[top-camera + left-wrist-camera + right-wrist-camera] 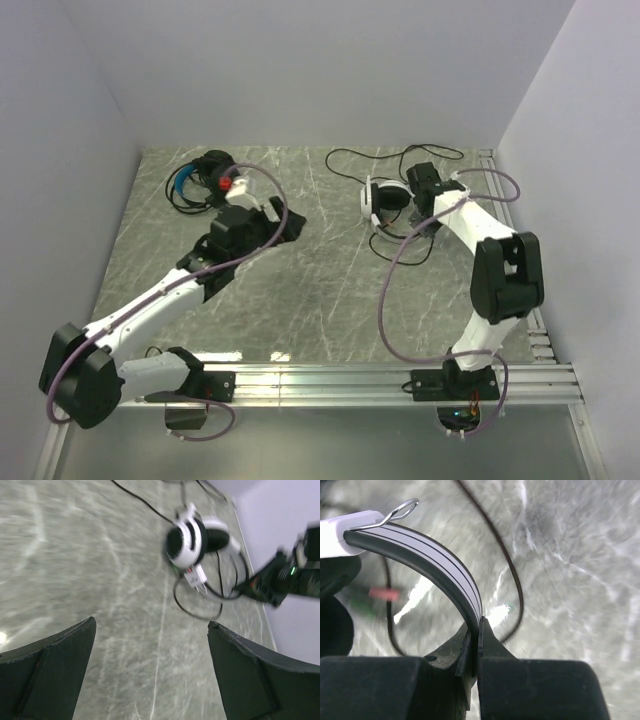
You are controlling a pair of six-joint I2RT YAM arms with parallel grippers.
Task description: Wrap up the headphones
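Note:
The white headphones point(383, 203) with black ear pads lie at the back right of the table. Their thin black cable point(398, 153) loops behind them. My right gripper point(424, 186) is beside them, and in the right wrist view my right gripper point(479, 630) is shut on their white, black-edged headband point(440, 562). The black headphones with a blue headband point(196, 182) lie at the back left with a coiled cable. My left gripper point(283, 228) hovers open and empty mid-table, facing the white headphones point(192, 540). In the left wrist view my left gripper point(151, 625) has only bare table between its jaws.
A small red part point(226, 184) shows by my left arm's wrist. Grey walls close in the marbled table point(320, 300) at the left, back and right. A metal rail point(380, 380) carrying both arm bases runs along the near edge. More black cable point(512, 575) curves under the held headband.

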